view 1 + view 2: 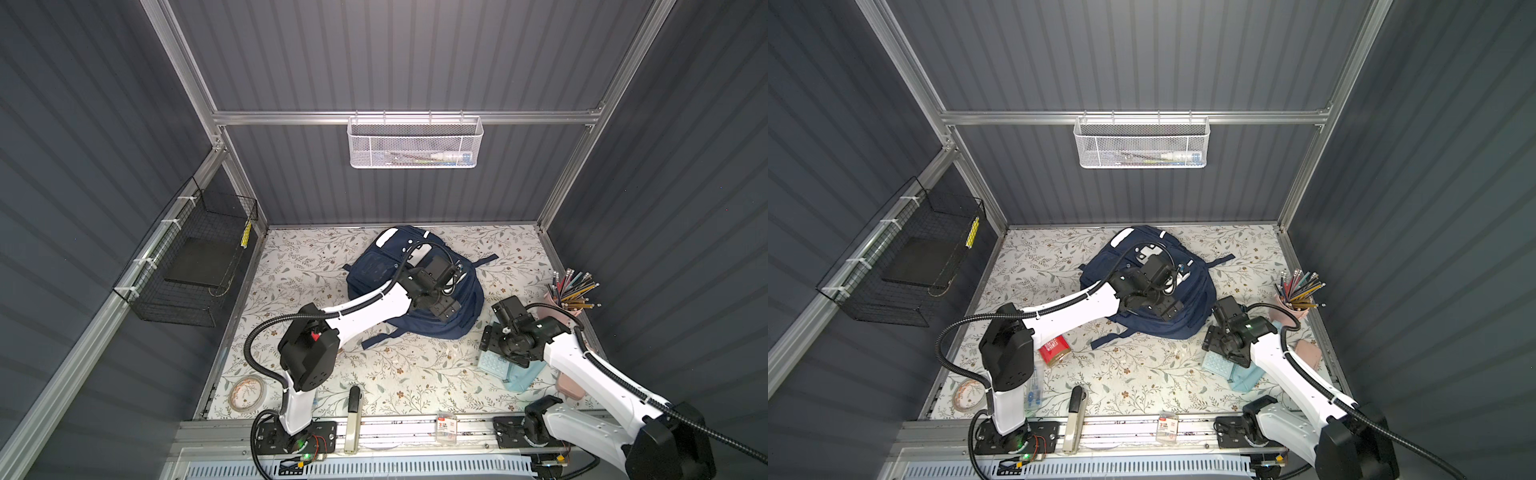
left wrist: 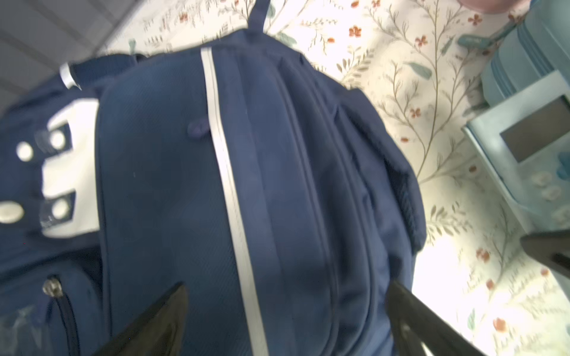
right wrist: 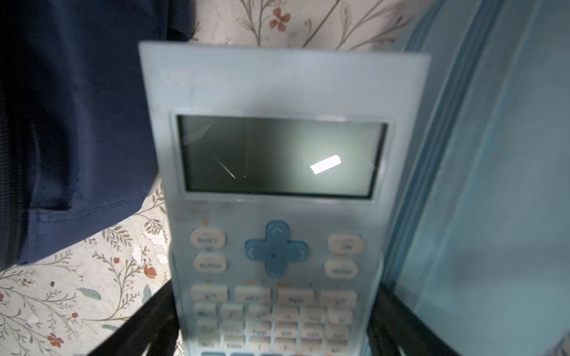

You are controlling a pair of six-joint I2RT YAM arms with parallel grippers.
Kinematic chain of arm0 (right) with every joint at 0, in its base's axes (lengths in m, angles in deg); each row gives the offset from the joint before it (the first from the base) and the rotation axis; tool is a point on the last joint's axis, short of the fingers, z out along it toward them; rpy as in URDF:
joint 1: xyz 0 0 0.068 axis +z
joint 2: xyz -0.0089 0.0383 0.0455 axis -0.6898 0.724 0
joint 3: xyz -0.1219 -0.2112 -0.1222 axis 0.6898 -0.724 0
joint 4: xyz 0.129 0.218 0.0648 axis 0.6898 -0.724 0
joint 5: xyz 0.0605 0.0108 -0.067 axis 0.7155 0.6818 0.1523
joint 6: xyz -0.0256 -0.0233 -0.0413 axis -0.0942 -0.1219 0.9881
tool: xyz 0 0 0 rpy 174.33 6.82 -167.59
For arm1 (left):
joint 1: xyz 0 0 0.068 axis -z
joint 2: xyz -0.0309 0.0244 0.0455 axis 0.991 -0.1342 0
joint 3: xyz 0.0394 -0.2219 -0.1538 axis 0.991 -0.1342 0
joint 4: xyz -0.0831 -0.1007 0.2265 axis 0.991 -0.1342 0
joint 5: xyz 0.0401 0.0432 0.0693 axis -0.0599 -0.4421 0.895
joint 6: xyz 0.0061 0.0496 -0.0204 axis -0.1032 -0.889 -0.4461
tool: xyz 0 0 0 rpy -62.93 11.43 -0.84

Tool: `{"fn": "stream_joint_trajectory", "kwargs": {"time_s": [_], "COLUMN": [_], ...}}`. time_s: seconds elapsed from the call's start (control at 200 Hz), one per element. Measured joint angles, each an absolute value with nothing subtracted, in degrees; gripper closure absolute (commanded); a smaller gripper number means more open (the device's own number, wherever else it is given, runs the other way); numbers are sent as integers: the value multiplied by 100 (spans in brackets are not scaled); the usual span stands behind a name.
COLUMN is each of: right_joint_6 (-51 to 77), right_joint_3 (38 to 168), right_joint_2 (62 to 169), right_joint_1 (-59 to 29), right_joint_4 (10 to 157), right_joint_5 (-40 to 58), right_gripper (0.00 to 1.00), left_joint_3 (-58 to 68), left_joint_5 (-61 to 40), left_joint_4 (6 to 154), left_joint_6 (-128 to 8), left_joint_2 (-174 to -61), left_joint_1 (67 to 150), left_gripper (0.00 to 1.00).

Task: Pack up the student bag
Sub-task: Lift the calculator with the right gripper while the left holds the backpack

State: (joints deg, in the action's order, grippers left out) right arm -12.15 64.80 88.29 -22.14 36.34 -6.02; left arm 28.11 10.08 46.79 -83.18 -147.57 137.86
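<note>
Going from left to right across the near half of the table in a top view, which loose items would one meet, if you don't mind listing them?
Tape roll → red tin → stapler → small red-labelled packet → calculator → light blue pouch → pink pouch. The red tin sits a little left of the stapler, so it comes before it.

We place the student bag (image 1: 370, 274) rear-centre on the tabletop (image 1: 415, 374), the calculator (image 1: 492, 365) to its right just beside the pouch (image 1: 523, 380), and the pencil cup (image 1: 552, 301) behind these.

One student bag (image 1: 374, 270), one calculator (image 3: 277, 77), one pouch (image 3: 493, 185), one stapler (image 1: 353, 415).
</note>
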Motion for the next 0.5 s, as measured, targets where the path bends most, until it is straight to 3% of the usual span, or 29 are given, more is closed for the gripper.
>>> {"fn": "stream_joint_trajectory", "kwargs": {"time_s": [0.075,0.175,0.255,0.315,0.5], "right_joint_6": [-1105,-1005,-946,-922,-830], "right_joint_3": [6529,6579,6598,6616,6745], "right_joint_2": [8875,8956,8973,8973,8973], "right_joint_1": [-2306,-2363,-2378,-2387,-2396], "right_joint_4": [3637,3650,3652,3652,3683], "right_joint_5": [-576,-547,-517,-495,-390], "right_gripper": [42,42,42,42,42], "left_joint_3": [3135,3325,3336,3338,3454], "left_joint_5": [1395,1624,1639,1596,1580], "left_joint_4": [4576,4500,4471,4427,4226], "left_joint_6": [-8307,-8263,-8189,-8154,-8027], "left_joint_2": [-15070,-15439,-15618,-15675,-15640], "left_joint_1": [13889,13968,14018,14053,14053], "left_gripper": [2,18,57,100,100]}}
